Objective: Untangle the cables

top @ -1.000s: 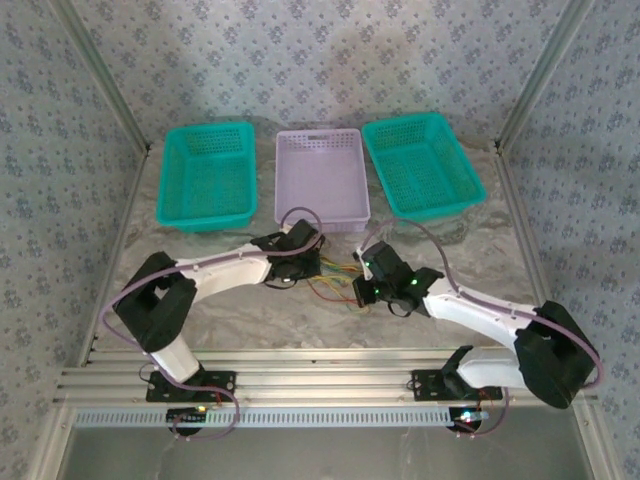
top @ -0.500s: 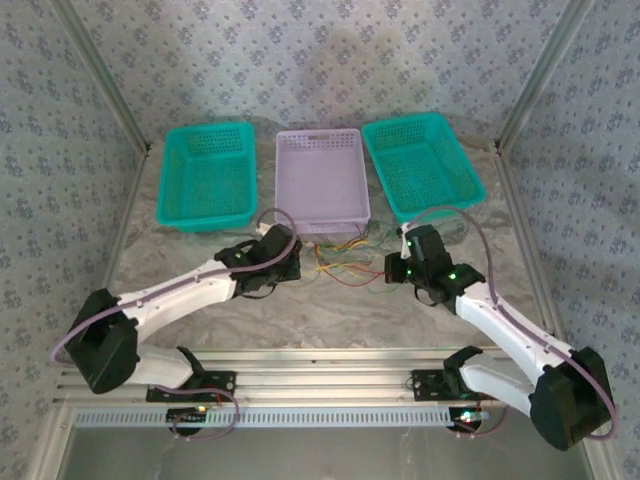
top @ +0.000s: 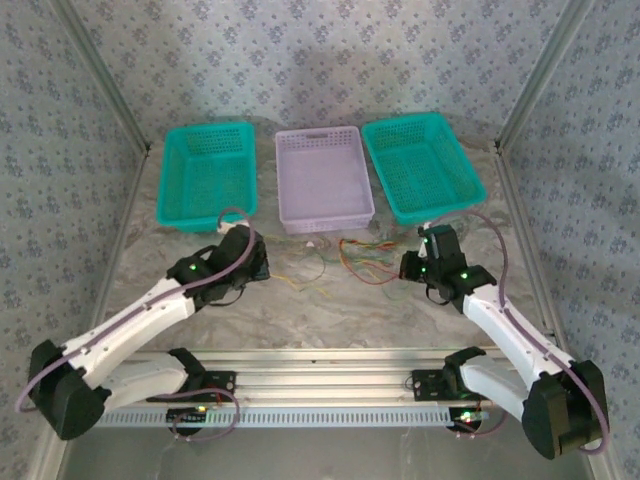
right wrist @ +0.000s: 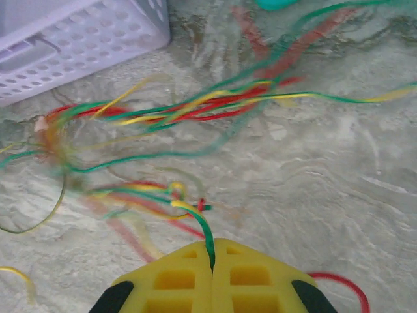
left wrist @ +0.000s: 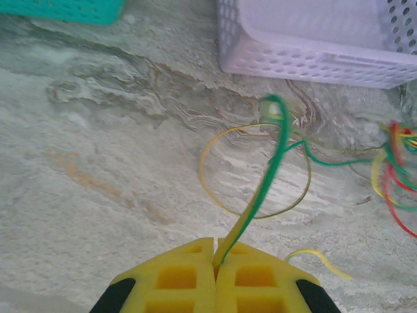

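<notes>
**A:** What are the jaws doing?

**B:** The left gripper (left wrist: 215, 253) is clenched on a green strand. The right gripper (right wrist: 212, 254) is clenched on another green one. Both are raised over the table (top: 330, 320).

**A:** And the cables?

**B:** The cables (top: 352, 262) are strung between the two grippers, mid-table. The red, yellow and green tangle is thickest nearer the right gripper, just short of the lavender basket (top: 322, 222).

**A:** Which step is this?

**B:** Pulling the bundle apart, I'd judge. The next move probably calls for a gentle, wider spread, or a fresh grip on one strand by the tangle.
</notes>
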You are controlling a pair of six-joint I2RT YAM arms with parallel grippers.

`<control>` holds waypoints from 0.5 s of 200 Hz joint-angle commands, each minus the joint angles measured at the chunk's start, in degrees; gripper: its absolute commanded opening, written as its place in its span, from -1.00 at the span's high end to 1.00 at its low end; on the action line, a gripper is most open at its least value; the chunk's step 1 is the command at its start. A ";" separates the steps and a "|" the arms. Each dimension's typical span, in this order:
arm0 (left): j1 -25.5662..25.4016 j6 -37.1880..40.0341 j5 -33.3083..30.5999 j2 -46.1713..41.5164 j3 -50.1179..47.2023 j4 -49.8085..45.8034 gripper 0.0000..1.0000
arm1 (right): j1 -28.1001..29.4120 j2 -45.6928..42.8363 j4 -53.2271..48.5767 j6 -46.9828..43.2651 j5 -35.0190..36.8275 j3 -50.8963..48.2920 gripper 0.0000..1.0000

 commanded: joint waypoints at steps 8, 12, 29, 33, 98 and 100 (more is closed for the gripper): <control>0.81 2.28 -1.74 -3.70 2.62 -6.61 1.00 | -0.27 1.03 -0.37 1.56 3.57 -0.24 1.00; 0.88 2.32 -1.63 -4.09 2.85 -6.82 1.00 | -0.24 1.29 -0.21 1.63 3.43 -0.30 1.00; 0.99 2.69 -1.26 -5.13 3.92 -7.40 1.00 | 0.09 2.12 0.78 1.97 2.44 -0.57 1.00; 1.01 2.84 -1.21 -5.35 4.26 -7.57 1.00 | 0.21 2.30 1.02 1.95 2.26 -0.69 1.00; 1.01 6.18 -0.86 -4.38 9.34 -9.12 1.00 | 5.32 2.90 5.98 -1.59 -6.55 -0.37 0.63; 1.04 6.16 -0.56 -4.32 9.28 -8.92 1.00 | 5.44 2.85 6.01 -1.63 -6.64 -0.35 0.62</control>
